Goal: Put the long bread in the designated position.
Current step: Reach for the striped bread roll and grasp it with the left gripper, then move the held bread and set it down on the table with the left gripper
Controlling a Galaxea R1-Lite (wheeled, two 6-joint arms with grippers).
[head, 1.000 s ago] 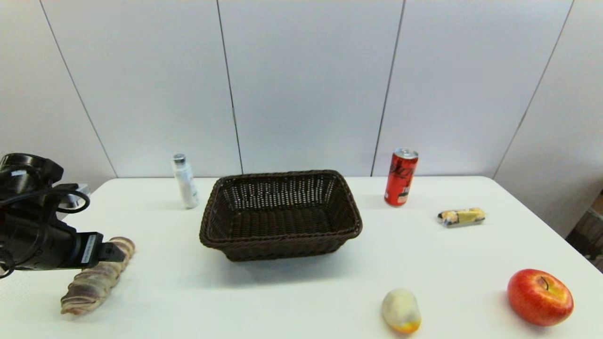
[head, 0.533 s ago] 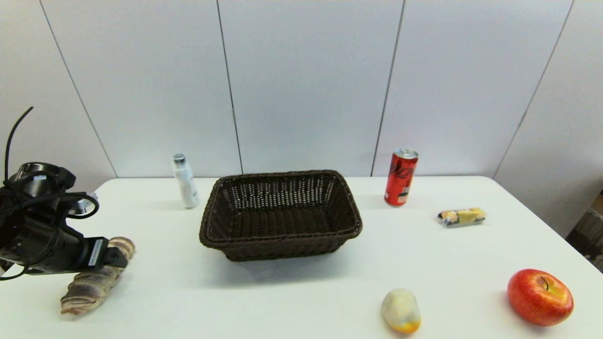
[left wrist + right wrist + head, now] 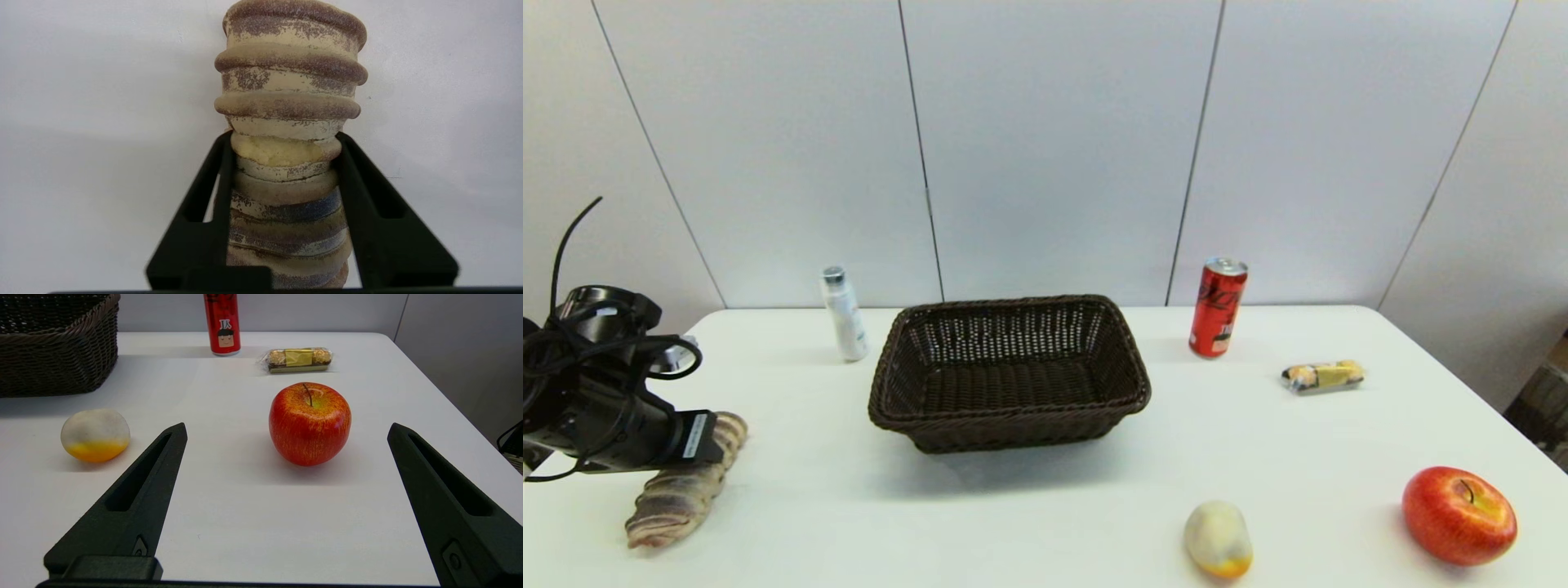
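Gripper, left (image 3: 286, 139): you see its two black fingers clenched on the long bread (image 3: 288, 122), one on each flank of the loaf about midway along it. In the head view that gripper (image 3: 715, 437) sits at the bench's left near corner, and the one long bread (image 3: 678, 486) lies slantwise on the white bench (image 3: 1029, 523), well apart from the basket. Gripper, right (image 3: 286, 428): released, fingers spread wide, low over the bench's right near part with one red apple (image 3: 309, 422) just beyond it. Outward you count one dark wicker basket (image 3: 1009, 371) at centre, one white bottle (image 3: 843, 314) to its left, one red can (image 3: 1218, 307) to its right, one clear-wrapped yellow snack (image 3: 1323, 376), and one egg-shaped yellow-orange fruit (image 3: 1218, 539).
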